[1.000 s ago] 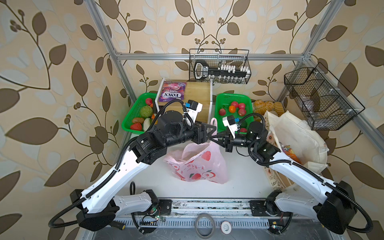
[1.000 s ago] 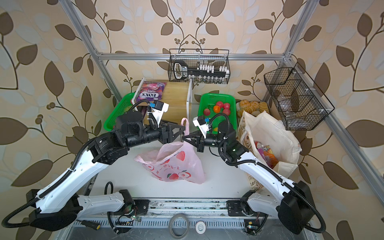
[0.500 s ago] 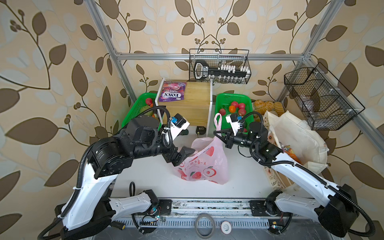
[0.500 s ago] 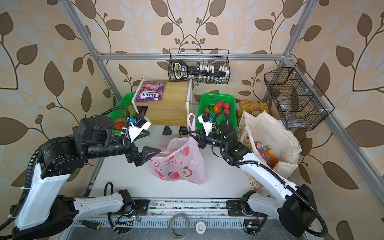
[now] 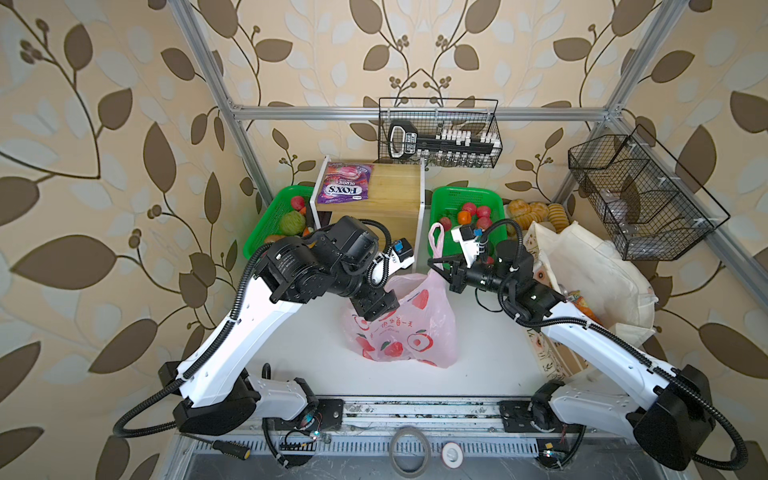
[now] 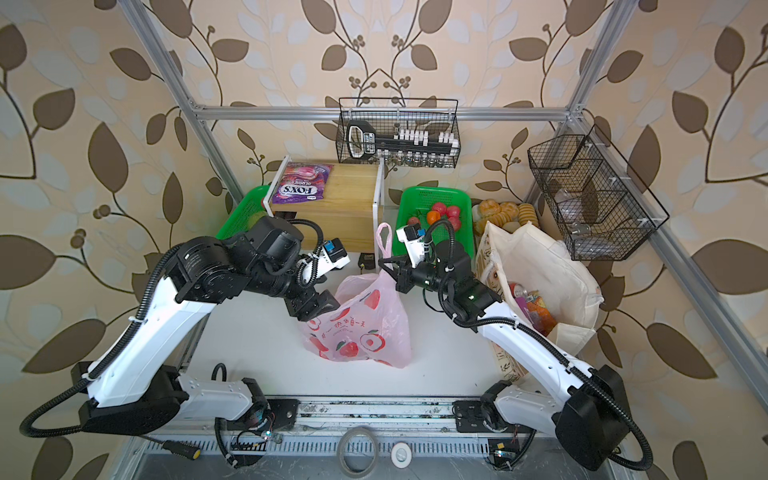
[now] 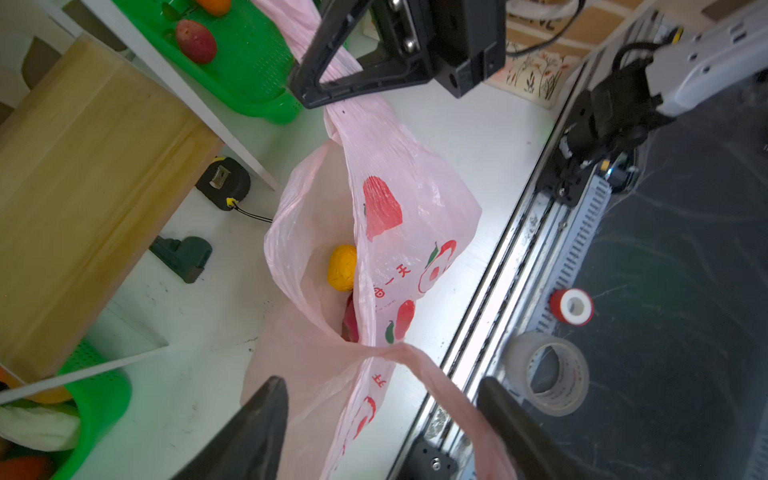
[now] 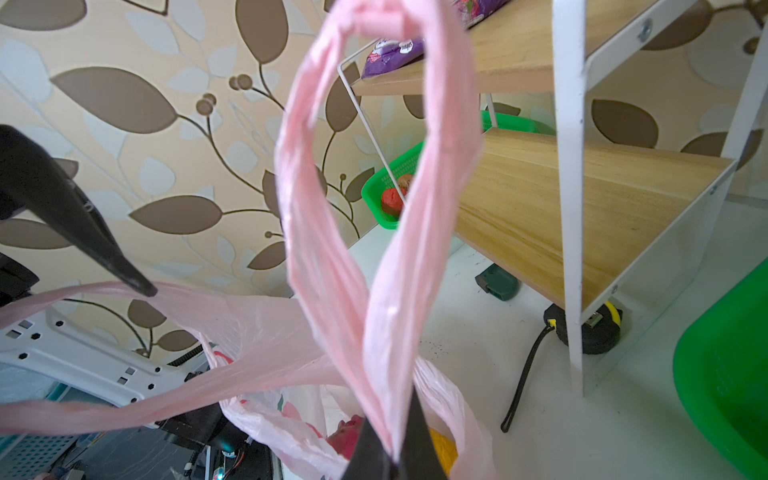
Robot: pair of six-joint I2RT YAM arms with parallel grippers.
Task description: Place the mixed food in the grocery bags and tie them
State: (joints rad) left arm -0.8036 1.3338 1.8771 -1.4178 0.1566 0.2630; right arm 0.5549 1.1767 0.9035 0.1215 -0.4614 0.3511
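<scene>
Near shelf (image 5: 395, 195) edge, pink bag (image 5: 407, 332), right gripper (image 5: 432, 262) pinching its handle (image 8: 324, 270)

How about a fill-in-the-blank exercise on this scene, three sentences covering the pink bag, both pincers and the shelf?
1. The right pincer is shut on one loop ____ of the pink bag.
2. The left pincer is ____, with the bag's second loop running between its fingers.
3. The FOX'S packet on the wooden shelf is ____ in colour.

Missing words: handle; open; purple
</scene>
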